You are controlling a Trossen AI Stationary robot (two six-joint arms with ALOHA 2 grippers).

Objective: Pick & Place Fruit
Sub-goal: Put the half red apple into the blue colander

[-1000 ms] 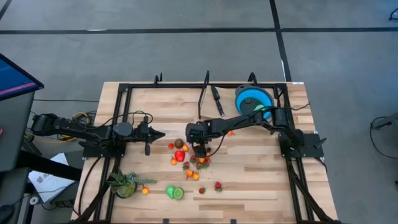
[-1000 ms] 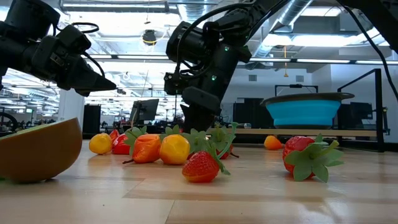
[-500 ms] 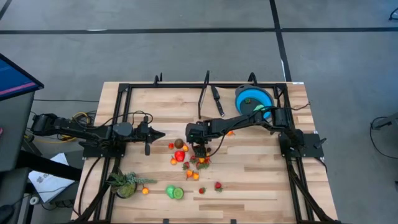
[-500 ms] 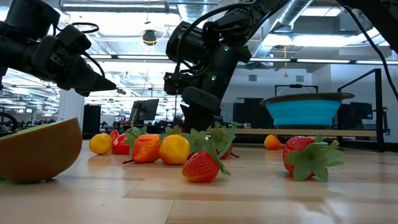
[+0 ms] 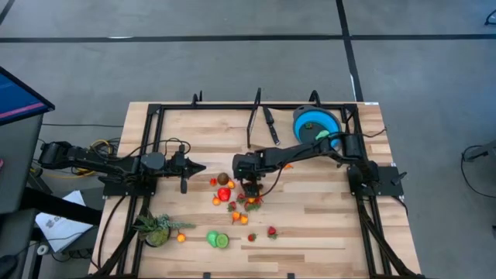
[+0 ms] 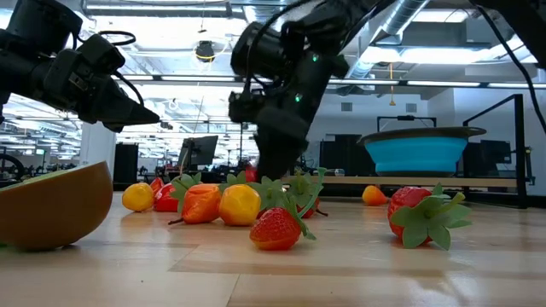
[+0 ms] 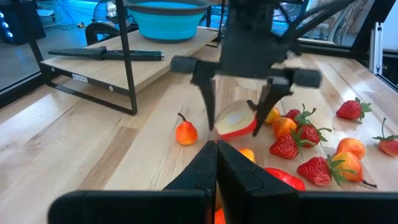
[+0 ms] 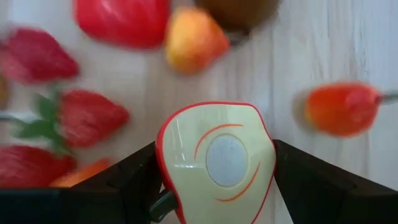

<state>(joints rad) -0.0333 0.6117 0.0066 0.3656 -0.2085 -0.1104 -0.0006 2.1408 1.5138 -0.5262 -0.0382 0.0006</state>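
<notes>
1. The right gripper [image 5: 250, 186] hangs over the heap of fruit [image 5: 236, 200] in the middle of the wooden table [image 5: 310, 225], its fingers [image 7: 206, 99] pointing straight down.
2. Between those fingers sits an apple half [image 8: 216, 162], cream face with a red rim; the right wrist view shows both fingers pressed against its sides, so the jaws are pinching it while standing fairly wide.
3. In the left wrist view the apple half [image 7: 236, 120] is just above the tabletop, with strawberries [image 7: 297, 144] and small orange fruits lying close beside it.
4. The landmark here is the blue bowl [image 5: 315, 124], standing at the table's far right corner. The fruit heap lies well apart from the bowl, toward the table's centre.
5. A black-handled knife [image 5: 269, 124] lies just beside the bowl, on its left.
6. One small orange fruit [image 6: 373, 195] lies on its own between the bowl and the heap.
7. The left gripper [image 5: 199, 167] waits on the side of the heap away from the bowl, its fingers pressed together and holding nothing.
8. A spiky green plant [image 5: 155, 229] and a green cut fruit [image 5: 218, 240] sit at the near edge, far from the bowl.
</notes>
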